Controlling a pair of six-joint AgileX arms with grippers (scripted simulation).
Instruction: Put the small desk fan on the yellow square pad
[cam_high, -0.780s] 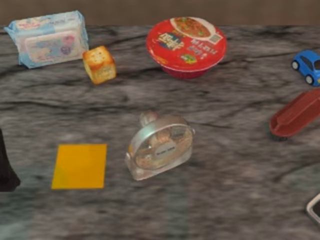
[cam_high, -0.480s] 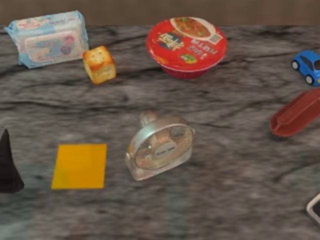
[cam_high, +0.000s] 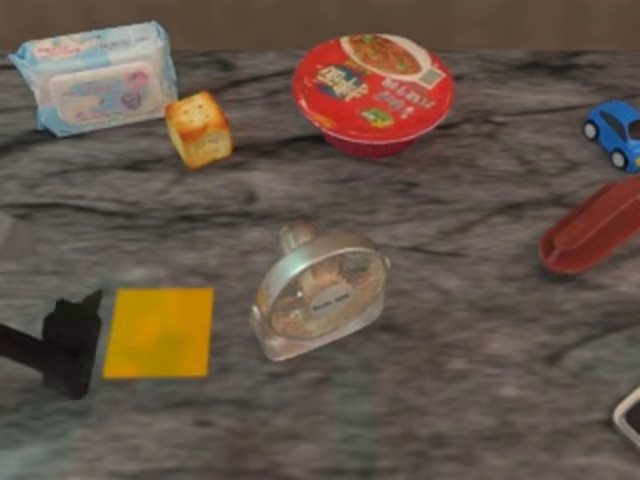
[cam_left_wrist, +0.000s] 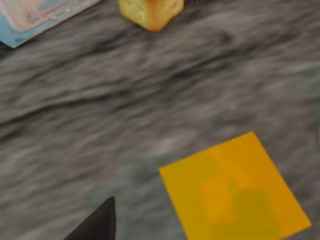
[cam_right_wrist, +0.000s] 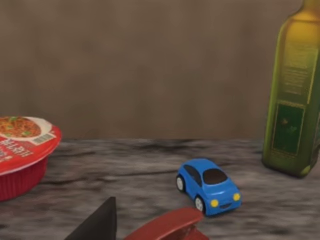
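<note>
The small desk fan (cam_high: 320, 295), a silvery translucent round cage with a labelled hub, lies mid-table with its stubby motor housing towards the back. To its left lies the flat yellow square pad (cam_high: 160, 332), also large in the left wrist view (cam_left_wrist: 232, 187). My left gripper (cam_high: 88, 342) is open just left of the pad's left edge, well apart from the fan; one dark finger (cam_left_wrist: 97, 225) shows in its wrist view. My right arm is parked at the right edge, with one dark finger (cam_right_wrist: 97, 222) showing and nothing held.
At the back are a wipes pack (cam_high: 95, 75), a toasted orange cube (cam_high: 200, 128) and a red-lidded noodle bowl (cam_high: 372, 90). On the right are a blue toy car (cam_high: 615, 132), a red-brown object (cam_high: 592, 228) and, in the right wrist view, an olive bottle (cam_right_wrist: 295, 95).
My left gripper has come in from the table's left edge to just beside the yellow pad. The fan and the other things have not moved.
</note>
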